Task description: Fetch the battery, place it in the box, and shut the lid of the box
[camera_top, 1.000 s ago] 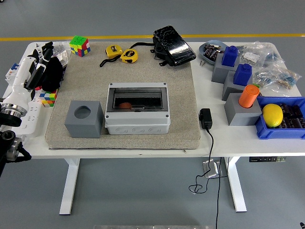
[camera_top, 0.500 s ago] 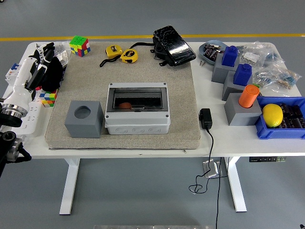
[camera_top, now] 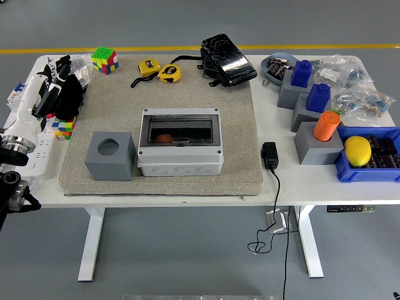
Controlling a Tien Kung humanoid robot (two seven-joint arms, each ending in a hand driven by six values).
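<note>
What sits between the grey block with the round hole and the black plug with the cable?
In the head view, the grey box with its dark lid sits between the block and the plug.

A white table [camera_top: 187,194] on two white legs stands on a grey floor, carrying a beige mat [camera_top: 187,125] across its middle. Directly on the tabletop to the right of the mat lie a black power adapter [camera_top: 270,154] with its cord hanging over the near edge, grey blocks [camera_top: 315,145], a blue bin [camera_top: 369,170] and clear bags [camera_top: 359,94]. At left sit a white power strip [camera_top: 39,153] and a colourful cube [camera_top: 104,60].
</note>
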